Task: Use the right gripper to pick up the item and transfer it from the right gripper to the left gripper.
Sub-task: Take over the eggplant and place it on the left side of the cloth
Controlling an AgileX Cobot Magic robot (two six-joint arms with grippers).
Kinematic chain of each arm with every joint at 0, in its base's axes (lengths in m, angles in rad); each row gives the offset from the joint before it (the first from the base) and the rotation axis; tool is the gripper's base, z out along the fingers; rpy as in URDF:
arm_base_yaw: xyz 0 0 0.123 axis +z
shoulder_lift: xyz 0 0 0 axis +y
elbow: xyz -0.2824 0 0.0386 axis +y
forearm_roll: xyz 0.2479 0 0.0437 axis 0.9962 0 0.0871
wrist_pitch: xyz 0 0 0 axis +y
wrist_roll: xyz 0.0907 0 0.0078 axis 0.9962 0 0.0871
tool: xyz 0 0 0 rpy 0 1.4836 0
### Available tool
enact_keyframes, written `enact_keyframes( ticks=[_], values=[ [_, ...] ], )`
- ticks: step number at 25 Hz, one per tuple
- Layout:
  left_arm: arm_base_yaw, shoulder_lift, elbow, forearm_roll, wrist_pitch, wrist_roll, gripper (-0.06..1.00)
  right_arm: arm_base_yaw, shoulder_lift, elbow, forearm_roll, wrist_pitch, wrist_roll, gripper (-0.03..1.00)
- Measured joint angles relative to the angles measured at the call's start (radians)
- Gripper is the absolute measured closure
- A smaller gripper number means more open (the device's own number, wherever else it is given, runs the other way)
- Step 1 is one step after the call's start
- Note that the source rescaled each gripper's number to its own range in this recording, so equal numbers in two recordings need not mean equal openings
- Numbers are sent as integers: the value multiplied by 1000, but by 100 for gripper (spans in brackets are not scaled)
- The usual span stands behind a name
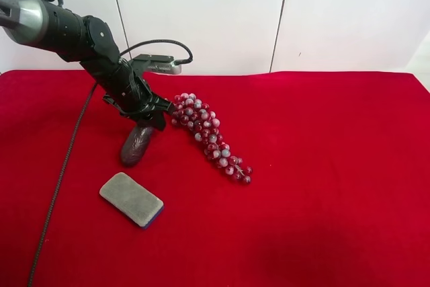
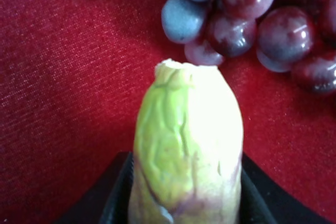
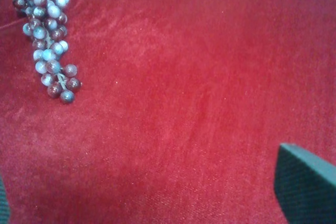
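Observation:
The item (image 1: 136, 144), dark and glossy, stands tilted with its lower end on the red cloth. The left gripper (image 1: 153, 117), on the arm with the silver cylinder, is shut on its upper end. In the left wrist view the item's pale yellow-green tip (image 2: 186, 145) sticks out between the black fingers (image 2: 113, 198). The right gripper (image 3: 157, 203) is open and empty above bare cloth; one dark fingertip (image 3: 307, 184) shows, with a sliver of the other at the frame edge. The right arm is out of the exterior high view.
A red-grey grape bunch (image 1: 208, 136) lies right beside the item and shows in both wrist views (image 3: 46, 30) (image 2: 252, 19). A flat grey sponge (image 1: 132, 199) lies nearer the front. A black cable (image 1: 60, 179) trails over the cloth (image 1: 322, 186).

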Motion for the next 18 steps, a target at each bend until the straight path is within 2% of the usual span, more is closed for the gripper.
enact_keyframes(
  ticks=[10, 18],
  values=[
    [0, 1, 0, 0, -87, -1, 93, 0, 0, 0, 0, 0, 0, -3],
    [0, 1, 0, 0, -104, -1, 93, 0, 0, 0, 0, 0, 0, -3]
  ],
)
